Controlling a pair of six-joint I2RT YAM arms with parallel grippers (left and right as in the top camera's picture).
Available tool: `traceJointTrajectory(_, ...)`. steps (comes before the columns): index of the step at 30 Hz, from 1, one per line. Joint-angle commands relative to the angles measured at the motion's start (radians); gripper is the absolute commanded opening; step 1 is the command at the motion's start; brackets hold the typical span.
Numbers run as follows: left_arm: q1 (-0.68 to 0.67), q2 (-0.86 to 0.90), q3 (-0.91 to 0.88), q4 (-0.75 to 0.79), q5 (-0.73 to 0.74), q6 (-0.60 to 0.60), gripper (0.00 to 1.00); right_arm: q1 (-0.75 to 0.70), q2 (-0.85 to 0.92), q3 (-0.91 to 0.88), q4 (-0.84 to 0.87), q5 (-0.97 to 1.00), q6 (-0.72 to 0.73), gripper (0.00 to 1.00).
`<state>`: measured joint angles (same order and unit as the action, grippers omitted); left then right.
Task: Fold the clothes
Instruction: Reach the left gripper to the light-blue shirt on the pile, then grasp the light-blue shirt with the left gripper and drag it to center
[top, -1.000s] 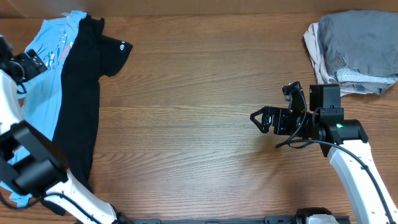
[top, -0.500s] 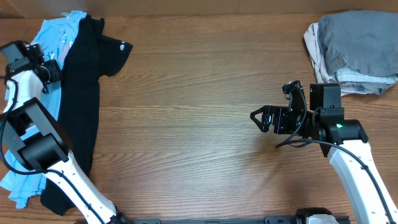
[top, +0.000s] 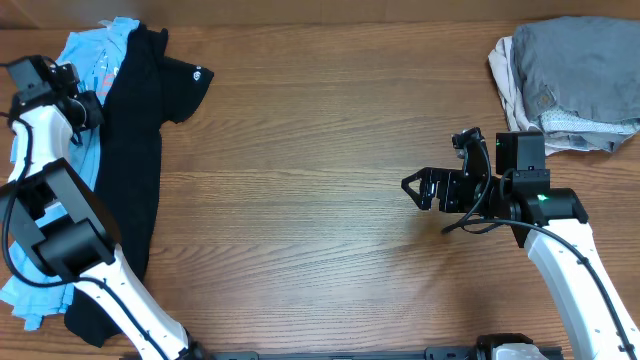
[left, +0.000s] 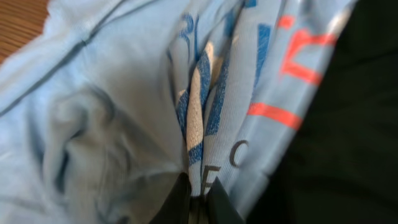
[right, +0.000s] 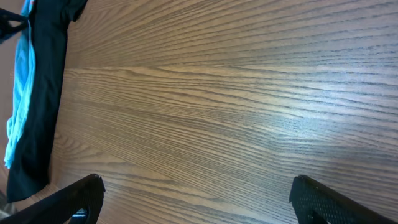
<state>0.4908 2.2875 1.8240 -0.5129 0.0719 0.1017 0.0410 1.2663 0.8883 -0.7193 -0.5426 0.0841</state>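
A crumpled light blue cotton T-shirt (top: 88, 52) with blue, white and red-orange lettering lies at the far left of the brown wood-grain table (top: 300, 200). A larger black T-shirt (top: 135, 150) lies lengthwise just to its right and overlaps its right edge. One black sleeve points right and carries a small white logo (top: 203, 73).

The left claw (left: 199, 202) is down on the far part of the blue shirt. It is clenched on a raised fold of the printed fabric, and the left wrist view shows its two dark fingertips (left: 177, 199) pressed close with the pleat caught between them. The black shirt fills the right side of that view.

The right claw (right: 196, 190) is over bare wood to the right of the table's middle, well apart from both shirts. It is released and holds nothing, and its two black fingers (right: 74, 196) are spread wide at the lower corners of the right wrist view.

A loose pile of grey and off-white garments (top: 570, 70) sits in the far right corner of the table.
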Motion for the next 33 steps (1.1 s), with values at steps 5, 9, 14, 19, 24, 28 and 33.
traceJointTrajectory(5, -0.019, -0.36, 0.013, -0.135, -0.014, -0.048, 0.04, 0.005, -0.002, 0.027, 0.01, -0.01, -0.005, 1.0)
traceJointTrajectory(9, -0.031, -0.528, 0.013, -0.174, 0.109, -0.126, 0.04, 0.005, -0.005, 0.029, 0.028, -0.014, -0.005, 0.93)
traceJointTrajectory(14, -0.135, -0.668, 0.013, -0.275, 0.316, -0.124, 0.04, 0.003, -0.055, 0.071, 0.058, -0.051, -0.002, 0.91)
traceJointTrajectory(19, -0.363, -0.706, 0.013, -0.329, 0.319, -0.101, 0.04, 0.003, -0.126, 0.213, -0.055, -0.015, -0.006, 0.92)
traceJointTrajectory(24, -0.557, -0.706, 0.013, -0.357, 0.32, -0.106, 0.04, 0.003, -0.185, 0.348, -0.206, 0.143, -0.005, 0.94)
traceJointTrajectory(28, -0.732, -0.705, 0.011, -0.441, 0.304, -0.071, 0.04, 0.003, -0.21, 0.433, -0.277, 0.254, -0.002, 0.98)
traceJointTrajectory(33, -0.895, -0.688, -0.02, -0.562, 0.235, -0.071, 0.04, 0.001, -0.212, 0.476, -0.307, 0.322, 0.04, 1.0)
